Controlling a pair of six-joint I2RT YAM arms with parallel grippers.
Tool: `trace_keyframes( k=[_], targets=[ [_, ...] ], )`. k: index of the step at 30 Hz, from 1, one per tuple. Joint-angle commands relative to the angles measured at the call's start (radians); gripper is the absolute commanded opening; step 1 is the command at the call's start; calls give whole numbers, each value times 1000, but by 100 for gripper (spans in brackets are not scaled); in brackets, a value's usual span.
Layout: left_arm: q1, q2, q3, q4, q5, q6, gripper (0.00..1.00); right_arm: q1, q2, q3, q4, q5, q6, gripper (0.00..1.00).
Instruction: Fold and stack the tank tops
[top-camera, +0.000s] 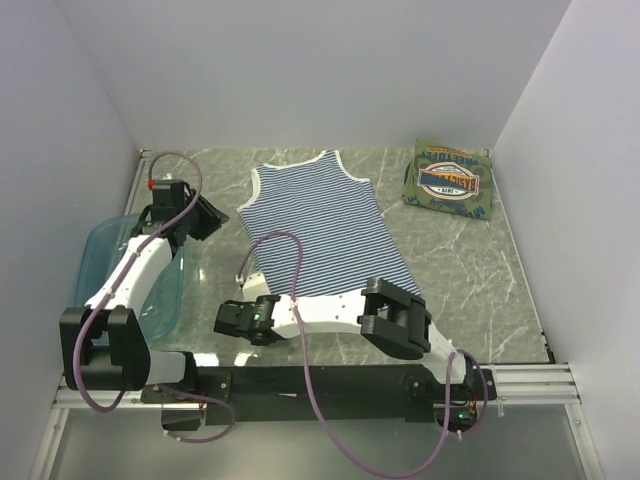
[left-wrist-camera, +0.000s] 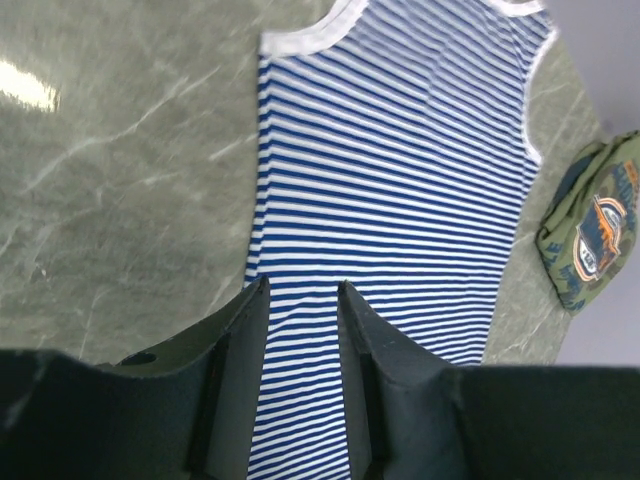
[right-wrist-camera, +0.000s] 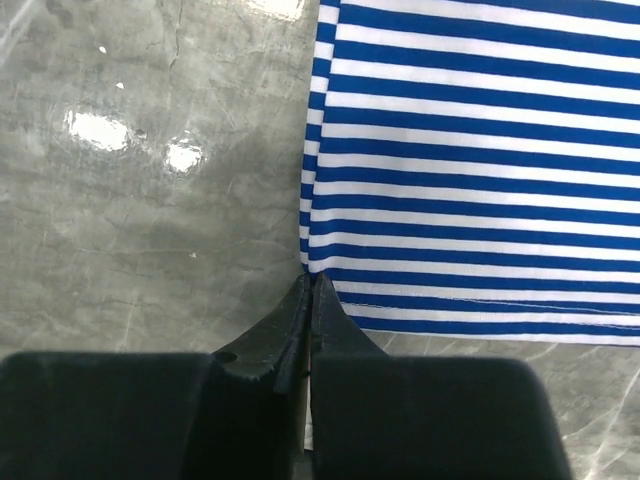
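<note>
Grey-green marble table (top-camera: 470, 270) under me, and the big thing on it is the navy-and-white striped tank top (top-camera: 320, 225). It's spread out flat around the middle of the table. It has thin stripes running across the body and white trim around the neck and armholes, and it gets wider toward the hem. The long axis runs far-to-near with a bit of a slant. The neck and straps point at the back wall, and the hem is on my side, drifting a little to the right.

The translucent teal tub (top-camera: 100, 245) sits off on the left edge, under my left arm.

The olive-green tank top (top-camera: 452, 180) is folded into a small packet in the far right corner. Its oval graphic faces up, and it's well apart from the striped one.

My left gripper (left-wrist-camera: 300, 290) is up over the striped top's left side with the jaws spread and nothing between them. My right gripper (right-wrist-camera: 308, 282) is low at the near-left hem corner with the jaws pressed together. The tips are right at the corner, but I honestly can't tell if any cloth is caught in there.
</note>
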Motion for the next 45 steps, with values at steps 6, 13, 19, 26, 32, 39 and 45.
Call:
trace_keyframes(
  k=[6, 13, 19, 26, 32, 39, 45],
  targets=[
    [-14, 75, -163, 212, -2, -116, 40, 14, -255, -306, 307, -224, -45, 0],
    [-71, 199, -214, 318, -135, -150, 44, 58, -325, -343, 305, -256, -40, 0],
    [-77, 298, -167, 294, -229, -124, 43, 75, -343, -372, 307, -265, -22, 0],
    [-93, 380, -114, 280, -278, -108, 40, 77, -360, -403, 305, -256, -11, 0],
    [-111, 426, -85, 229, -334, -108, 31, 75, -372, -411, 299, -252, -10, 0],
    [-114, 400, -76, 163, -425, -124, 14, 75, -365, -391, 322, -293, -22, 0],
    [-114, 351, -35, 104, -471, -136, 1, 80, -316, -313, 362, -367, -37, 0]
  ],
)
